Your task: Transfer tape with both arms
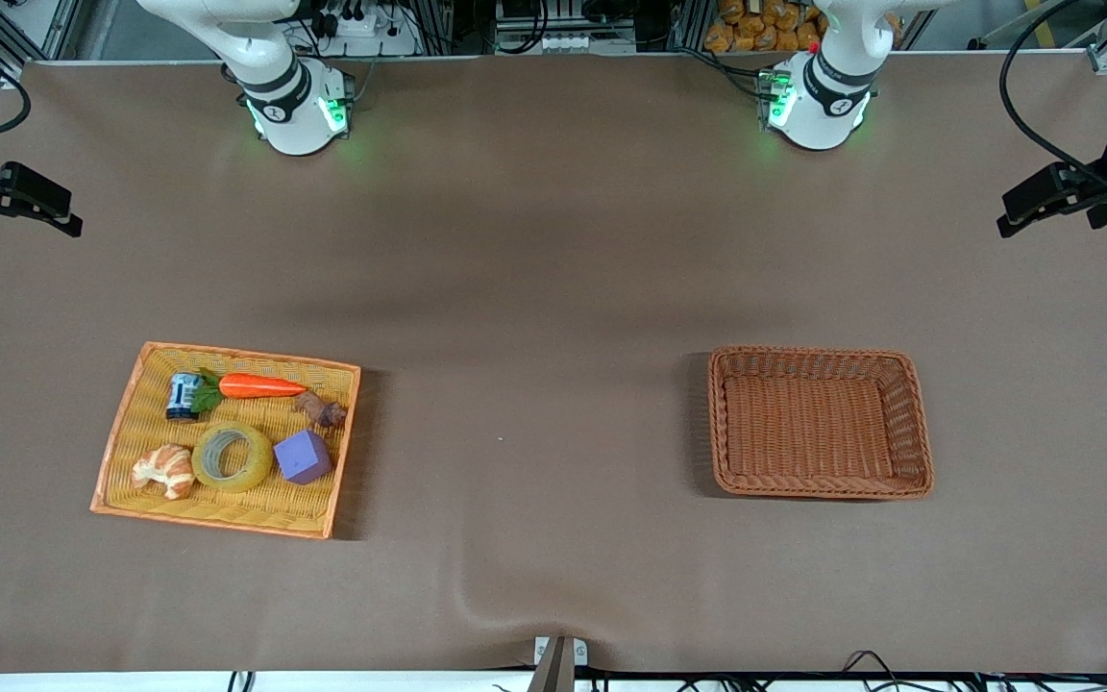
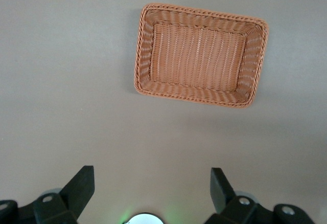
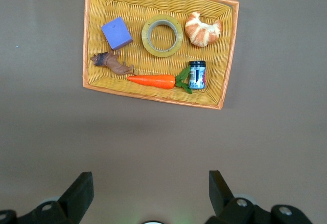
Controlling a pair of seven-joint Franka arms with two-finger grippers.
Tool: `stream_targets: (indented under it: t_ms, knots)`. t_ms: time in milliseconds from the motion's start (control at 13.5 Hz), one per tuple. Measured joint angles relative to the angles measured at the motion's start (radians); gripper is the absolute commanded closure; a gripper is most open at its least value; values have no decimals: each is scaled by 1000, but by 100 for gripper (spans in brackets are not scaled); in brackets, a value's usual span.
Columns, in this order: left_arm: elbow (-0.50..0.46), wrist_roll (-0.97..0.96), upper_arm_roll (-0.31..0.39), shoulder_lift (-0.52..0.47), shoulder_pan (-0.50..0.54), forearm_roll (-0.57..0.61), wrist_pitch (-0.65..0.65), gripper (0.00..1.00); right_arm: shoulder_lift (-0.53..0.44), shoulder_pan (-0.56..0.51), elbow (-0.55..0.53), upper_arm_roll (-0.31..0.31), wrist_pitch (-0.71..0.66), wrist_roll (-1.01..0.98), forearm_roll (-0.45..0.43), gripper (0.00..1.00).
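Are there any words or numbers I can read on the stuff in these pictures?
None can be read.
Small can in the yellow basket, beside the carrot: its label has print, too small and blurred to read.
Round marks on the robot bases: too small to read.
Tape, purple cube, croissant, brown basket: no text.

The tape (image 1: 233,457), a yellowish translucent ring with a pale inner core, is lying flat in the yellow tray (image 1: 121,437), hole facing up, sitting between the croissant (image 1: 165,469) and the purple cube (image 1: 302,457), near the tray's edge closest to the front camera
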Motion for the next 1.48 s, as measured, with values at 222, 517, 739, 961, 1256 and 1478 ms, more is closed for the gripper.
stream_targets:
  t_ms: [222, 517, 739, 961, 1256, 1478]
  knots:
    - [0, 0, -2, 2, 0, 0, -2, 0, 7, 0, 0, -2, -3, 0, 0, 0]
    - [0, 0, 3, 2, 2, 0, -3, 0, 20, -1, 1, -4, -3, 0, -1, 0]
    - [0, 0, 8, 2, 4, -7, -3, 0, 38, -7, 1, -7, -6, -1, -1, 0]
    - [0, 0, 10, 3, 4, -11, -3, 0, 50, -13, 1, -9, -16, -7, -1, 0]
    - [0, 0, 7, 8, 4, -20, -4, 0, 76, -13, 2, -7, -16, -7, -1, 0]
    - [0, 0, 7, 11, 4, -21, -4, 0, 87, -15, 2, -8, -16, -7, -1, 0]
